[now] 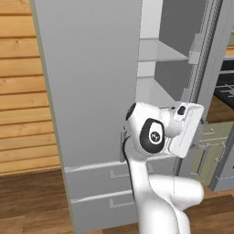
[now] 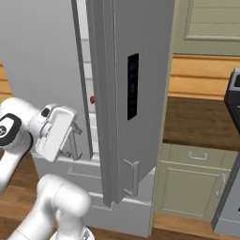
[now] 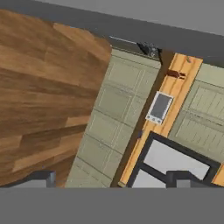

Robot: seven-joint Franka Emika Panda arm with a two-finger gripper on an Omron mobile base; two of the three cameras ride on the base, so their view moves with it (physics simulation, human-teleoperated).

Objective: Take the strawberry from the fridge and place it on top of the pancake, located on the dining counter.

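Note:
The fridge (image 1: 91, 91) stands right in front of me, its left door shut and its pale shelves (image 1: 160, 52) showing. The right door with the black panel (image 2: 133, 86) is ajar. Through the gap between the doors a tiny red strawberry (image 2: 92, 99) sits on a shelf inside. My gripper (image 2: 75, 140) hangs open in front of the lower part of that gap, below and left of the berry, holding nothing. In the hand view its fingertips (image 3: 41, 177) stand wide apart over floor and cabinets. The pancake and the dining counter are out of view.
The two fridge drawers (image 1: 105, 183) sit below the doors. Green cabinets (image 2: 197, 187) under a dark brown worktop (image 2: 201, 122) stand to the right, with a stove (image 2: 233, 93) at the edge. A wood plank wall (image 1: 23, 91) is on the left.

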